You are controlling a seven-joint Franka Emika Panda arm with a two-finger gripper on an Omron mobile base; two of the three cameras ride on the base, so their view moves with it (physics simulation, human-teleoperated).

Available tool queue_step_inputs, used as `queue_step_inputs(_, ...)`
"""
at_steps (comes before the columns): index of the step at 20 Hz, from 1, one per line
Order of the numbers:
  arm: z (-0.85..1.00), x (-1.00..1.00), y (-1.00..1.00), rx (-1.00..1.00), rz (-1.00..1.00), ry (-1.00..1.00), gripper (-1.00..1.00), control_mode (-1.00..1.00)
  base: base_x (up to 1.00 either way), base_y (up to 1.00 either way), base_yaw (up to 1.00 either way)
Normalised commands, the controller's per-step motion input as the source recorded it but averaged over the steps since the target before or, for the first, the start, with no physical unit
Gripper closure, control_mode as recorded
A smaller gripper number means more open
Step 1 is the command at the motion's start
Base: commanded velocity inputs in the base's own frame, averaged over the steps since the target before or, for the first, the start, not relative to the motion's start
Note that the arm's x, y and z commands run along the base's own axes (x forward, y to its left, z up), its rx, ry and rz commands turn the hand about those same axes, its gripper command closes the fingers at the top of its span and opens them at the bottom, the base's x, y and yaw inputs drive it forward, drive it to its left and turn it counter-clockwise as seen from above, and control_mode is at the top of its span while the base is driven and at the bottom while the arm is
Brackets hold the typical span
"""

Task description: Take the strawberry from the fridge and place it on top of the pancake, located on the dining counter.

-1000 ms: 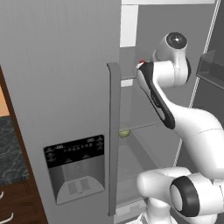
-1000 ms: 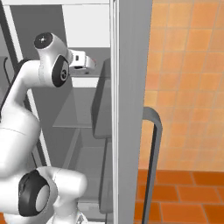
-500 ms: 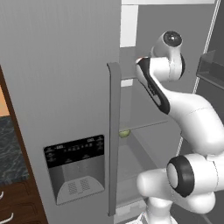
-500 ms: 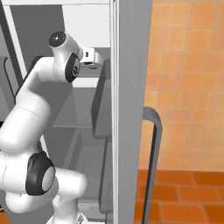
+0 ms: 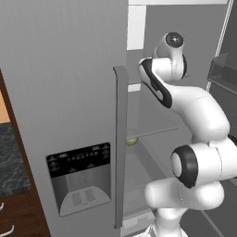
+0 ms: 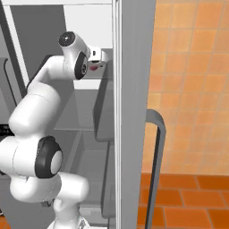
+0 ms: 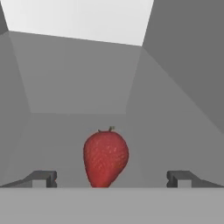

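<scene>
The arm reaches high into the open fridge [image 5: 69,92], its hand level with an upper shelf, because the strawberry [image 7: 106,158] sits there and has to be fetched before anything can go onto the pancake. The gripper [image 7: 112,179] is spread as wide as it goes and holds nothing; the wide spread looks chosen to leave room on both sides of the berry as the hand comes in. In the hand view the strawberry stands on the grey shelf with its green stalk up and its point down, centred between the two fingertips [image 7: 43,178] and just beyond them, touching neither. Its lower end dips to about the level of the tips, so the berry seems close to entering the gap, though how near in depth is hard to judge. In the right base view a bit of red, the strawberry [image 6: 93,67], shows just under the white hand against the back of the fridge. A small green fruit [image 5: 132,141] lies on a lower shelf, well below the hand.
</scene>
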Motion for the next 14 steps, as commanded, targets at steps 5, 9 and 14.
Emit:
queue_step_inputs(5,0.0,0.37,-0.01,0.03,0.0,0.0,-1.0,-1.0,0.0,0.0,0.0)
queue_step_inputs(9,-0.03,0.23,0.0,0.03,0.0,0.0,-1.0,-1.0,0.0,0.0,0.0)
queue_step_inputs(14,-0.08,-0.07,0.0,0.01,0.0,-0.03,-1.0,-1.0,0.0,0.0,0.0)
